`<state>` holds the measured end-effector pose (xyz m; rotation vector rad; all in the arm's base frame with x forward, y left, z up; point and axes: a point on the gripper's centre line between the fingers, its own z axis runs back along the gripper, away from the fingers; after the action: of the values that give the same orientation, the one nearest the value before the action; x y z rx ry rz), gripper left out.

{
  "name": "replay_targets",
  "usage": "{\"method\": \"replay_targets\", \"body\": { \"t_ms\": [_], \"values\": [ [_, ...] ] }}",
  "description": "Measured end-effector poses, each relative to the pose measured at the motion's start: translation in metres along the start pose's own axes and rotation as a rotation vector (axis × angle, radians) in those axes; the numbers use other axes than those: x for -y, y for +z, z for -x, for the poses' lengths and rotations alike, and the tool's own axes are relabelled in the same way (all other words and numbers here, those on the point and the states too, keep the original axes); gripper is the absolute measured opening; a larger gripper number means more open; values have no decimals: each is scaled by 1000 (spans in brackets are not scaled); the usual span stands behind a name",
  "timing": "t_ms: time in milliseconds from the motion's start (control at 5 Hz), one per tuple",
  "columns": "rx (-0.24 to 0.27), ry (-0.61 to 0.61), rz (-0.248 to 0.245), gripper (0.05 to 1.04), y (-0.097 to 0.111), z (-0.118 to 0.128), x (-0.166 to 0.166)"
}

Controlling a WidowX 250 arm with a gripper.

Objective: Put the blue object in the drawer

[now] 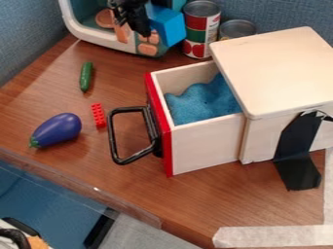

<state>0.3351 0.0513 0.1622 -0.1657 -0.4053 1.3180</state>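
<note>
The black gripper (133, 18) is at the top edge of the view, in front of the teal and white toy piece. Immediately to its right is a blue block-shaped object (170, 27), tilted; whether they touch cannot be made out. The wooden drawer (207, 149), with a red front and black handle, stands pulled out of its box at the centre right. Textured blue material (203, 101) lies inside it. The box's lid covers the drawer's rear part.
Two cans, one tall (200, 28) and one lower (236, 29), stand behind the drawer. At left lie a green cucumber (86, 76), a red brick (98, 115) and a purple eggplant (57, 129). Black tape (296, 153) hangs on the box's side. A clear strip edges the table.
</note>
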Motion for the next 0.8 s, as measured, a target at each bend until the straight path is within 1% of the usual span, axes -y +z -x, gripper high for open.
{"method": "replay_targets", "body": {
  "t_ms": [200,400,600,800],
  "values": [
    [-15,-61,6,600,-5,24,0],
    [-6,-104,5,600,-13,35,-9],
    [-8,-132,-1,600,-22,44,-22],
    [1,-152,24,600,-27,51,-30]
  ]
}}
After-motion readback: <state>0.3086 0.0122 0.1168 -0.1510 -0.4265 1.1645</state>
